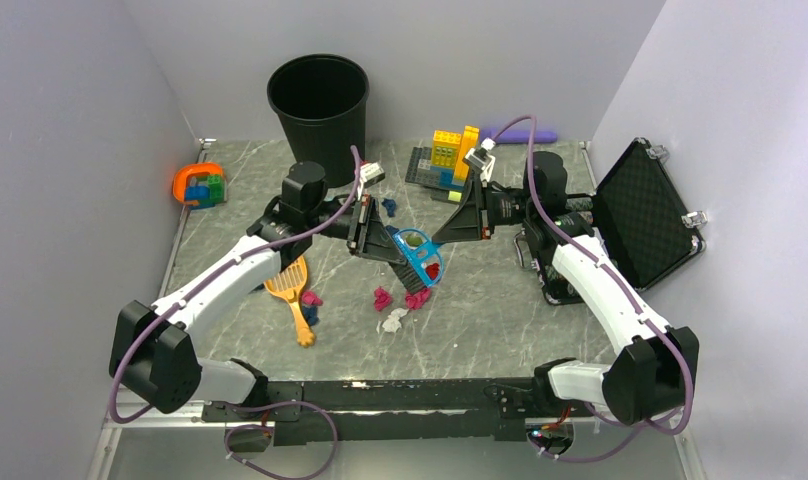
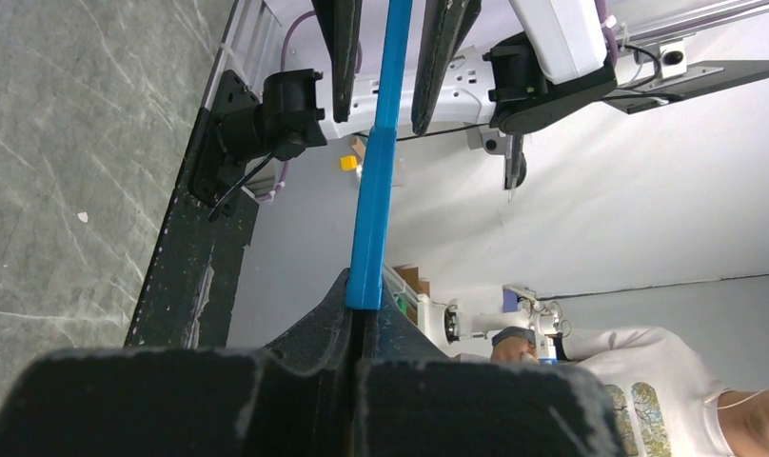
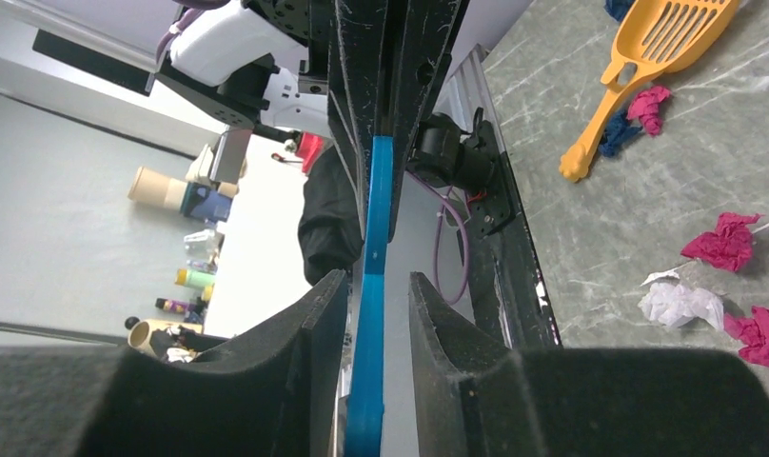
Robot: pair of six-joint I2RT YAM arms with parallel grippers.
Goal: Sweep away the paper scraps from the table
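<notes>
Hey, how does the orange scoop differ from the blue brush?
The orange scoop lies flat on the table, untouched; the blue brush is held by its bristle end, the left tool clamped on it and the right tool open around its handle. The blue brush carries no paper scraps; the orange scoop looks empty, scraps beside it. Only the orange one is a scoop.

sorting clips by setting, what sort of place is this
Probably a robotics lab cell: left arm and right arm bolted to a marble-pattern table, plain grey walls around it, and props, a black bin and toy bricks.
</notes>
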